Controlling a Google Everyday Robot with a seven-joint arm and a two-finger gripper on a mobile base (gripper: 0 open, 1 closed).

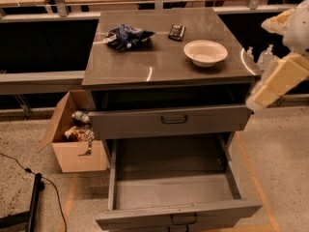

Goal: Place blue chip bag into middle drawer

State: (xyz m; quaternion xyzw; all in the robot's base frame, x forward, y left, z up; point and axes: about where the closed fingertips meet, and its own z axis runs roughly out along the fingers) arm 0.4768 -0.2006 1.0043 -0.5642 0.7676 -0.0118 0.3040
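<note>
The grey cabinet fills most of your view, and its flat top serves as the table (159,69). Below it the upper drawer (169,122) stands pulled out a little. The middle drawer (174,190) is drawn wide open towards you, its grey floor bare, so the place for the bag is ready and needs no more opening.

The robot's pale arm (280,79) comes in from the right edge of the view, just beside the table's right-hand corner. On the floor to the left of the cabinet sits an open cardboard box (72,151) with some packets in it; it has no part in your job.

On the table, the white bowl (205,52) stands towards the right. The blue chip bag (126,35) lies crumpled near the back left, well apart from the bowl. The small black device (177,32) rests at the back between the two, touching neither.

The gripper (261,57) hangs off the table's right edge, on the bowl's side, and holds nothing that you can see. The jaws are wide apart.

By my reckoning you are at the very start of the handling. The drawer is open, but the reach across the table, the grasp, the lift, the carry down and the release are all left to do. The bowl lies between the gripper and the bag, so mind it.
</note>
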